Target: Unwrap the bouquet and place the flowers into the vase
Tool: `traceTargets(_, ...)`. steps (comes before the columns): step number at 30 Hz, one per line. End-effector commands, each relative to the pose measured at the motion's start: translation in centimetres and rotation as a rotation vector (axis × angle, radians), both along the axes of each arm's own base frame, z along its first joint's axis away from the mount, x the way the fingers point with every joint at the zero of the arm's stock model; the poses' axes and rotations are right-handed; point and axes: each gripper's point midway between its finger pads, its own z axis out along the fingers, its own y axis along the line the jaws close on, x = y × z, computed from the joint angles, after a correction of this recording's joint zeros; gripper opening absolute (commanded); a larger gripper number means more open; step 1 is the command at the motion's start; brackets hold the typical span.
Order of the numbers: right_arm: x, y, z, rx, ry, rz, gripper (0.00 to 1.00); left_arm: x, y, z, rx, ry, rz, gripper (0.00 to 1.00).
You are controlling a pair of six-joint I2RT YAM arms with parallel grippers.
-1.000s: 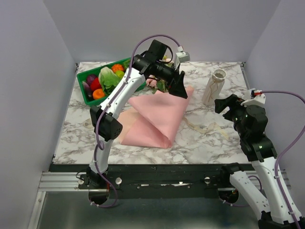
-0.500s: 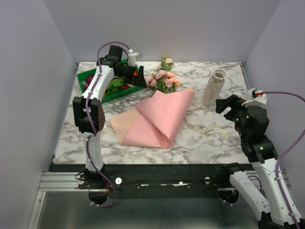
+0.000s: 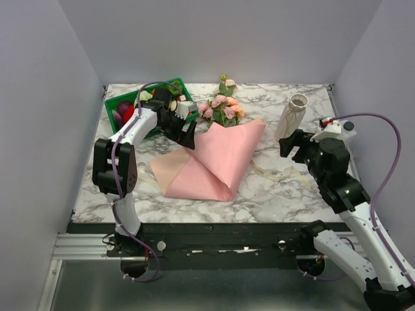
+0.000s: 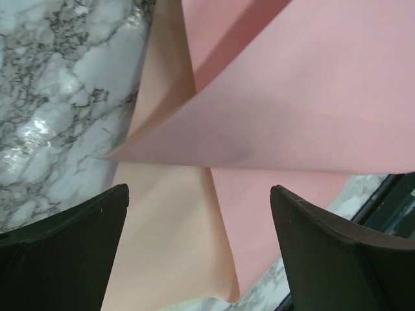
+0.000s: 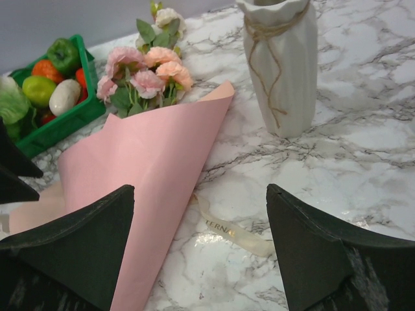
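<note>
On the marble table (image 3: 272, 194) the bouquet (image 3: 217, 139) lies on its side near the middle, heads toward the far edge. Its pink paper (image 3: 207, 168) forms a loose cone, with one flap folded out to the left and showing a paler, peach-coloured inner side. The flowers (image 3: 222, 109), pink and peach roses with green leaves and one cream bloom at the far end, stick out of the cone's wide mouth; their stems are hidden inside the paper. None of them is in the vase (image 3: 290, 116), which stands upright toward the right rear of the table, well apart from the flower heads, with twine (image 5: 269, 31) tied around its neck. A cream ribbon (image 3: 285, 173) lies loose on the marble just right of the paper, tied around nothing.

My left gripper (image 3: 188, 136) hangs over the upper left edge of the paper, just beside the flower heads, its jaws spread wide with nothing between them. From that wrist I look down on the pink sheet and the peach flap under it. Whether a finger touches the paper I cannot tell.

My right gripper (image 3: 285, 146) sits high in front of the vase, not touching it. Its jaws are likewise wide apart and empty, and it faces the cone and the vase. Beyond my left gripper a green crate (image 5: 65, 120) holds toy vegetables (image 5: 39, 87) in the far left corner.
</note>
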Motion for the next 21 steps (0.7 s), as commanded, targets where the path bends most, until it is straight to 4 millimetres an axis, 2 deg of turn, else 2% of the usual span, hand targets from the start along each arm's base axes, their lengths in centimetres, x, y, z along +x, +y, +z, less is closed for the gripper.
traceTargets(1, 0.0, -0.2, 1.9, -0.032, -0.055, -0.020, 0.90, 4.1, 0.2, 0.7, 0.023, -0.150, 0.027, 0.99)
traceTargets(3, -0.1, 0.0, 1.9, -0.031, -0.059, -0.006, 0.90, 5.2, -0.5, 1.2, -0.005, -0.178, 0.000, 0.99)
traceTargets(5, -0.2, 0.0, 2.0, -0.028, -0.063, -0.003, 0.90, 5.1, -1.2, 1.3, -0.039, -0.167, -0.051, 0.99)
traceTargets(8, -0.5, -0.1, 2.4, -0.020, -0.076, -0.006, 0.90, 3.0, -3.1, 0.9, -0.109, -0.064, -0.191, 0.99)
traceTargets(9, -0.6, -0.2, 2.6, -0.019, -0.081, -0.005, 0.90, 1.2, -3.4, -0.2, -0.114, 0.035, -0.223, 0.99)
traceTargets(10, -0.6, -0.2, 2.8, -0.018, -0.084, -0.006, 0.90, 1.1, -3.9, 0.4, -0.140, 0.037, -0.261, 0.99)
traceTargets(12, -0.7, -0.3, 3.2, -0.018, -0.091, -0.007, 0.90, -0.2, -4.0, -0.9, -0.139, 0.119, -0.297, 0.99)
traceTargets(19, -0.9, -0.2, 4.4, -0.003, -0.118, -0.002, 0.89, -0.7, -5.2, 2.7, -0.232, 0.124, -0.347, 0.93)
traceTargets(21, -1.0, -0.2, 4.7, 0.003, -0.125, 0.004, 0.89, -1.8, -5.9, 4.3, -0.254, 0.146, -0.378, 0.91)
